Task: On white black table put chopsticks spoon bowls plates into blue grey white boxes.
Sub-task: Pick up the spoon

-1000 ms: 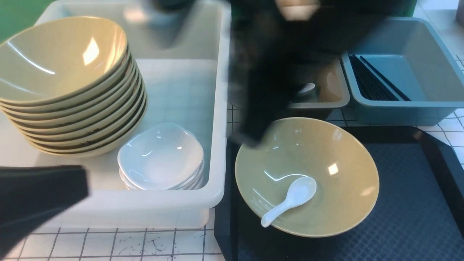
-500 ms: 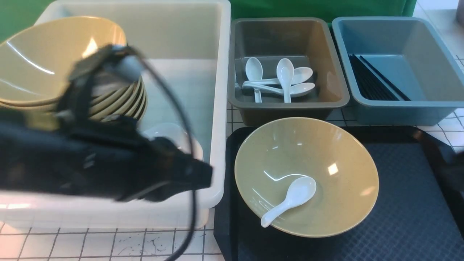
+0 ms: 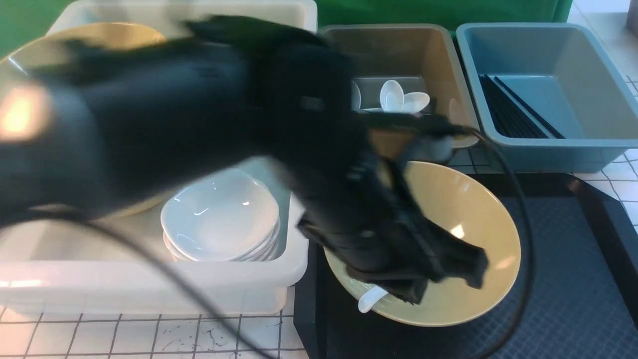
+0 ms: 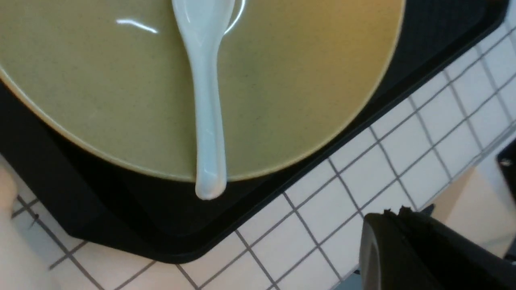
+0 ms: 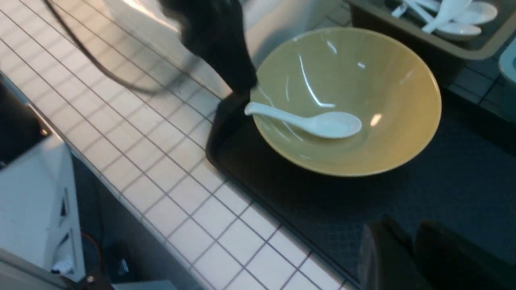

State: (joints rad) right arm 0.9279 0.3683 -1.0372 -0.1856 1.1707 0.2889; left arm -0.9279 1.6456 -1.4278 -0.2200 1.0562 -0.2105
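While the left pincer (image 3: 443, 281), shut, hangs blurred over the bowl (image 3: 478, 209) on the black tray (image 3: 573, 279), the spoon (image 4: 205, 100) lies inside it, handle tip past the rim. Right pincer (image 5: 413, 249): cannot tell its gap.

The left arm (image 3: 189, 114), a smeared black blur across the upper left and centre of the front view, hides most of the stacked bowls (image 3: 107, 34), the left side of the grey-brown box (image 3: 428, 55) and all of the spoon (image 3: 369, 301) but its handle tip; the tray (image 3: 573, 279) runs off the lower right edge
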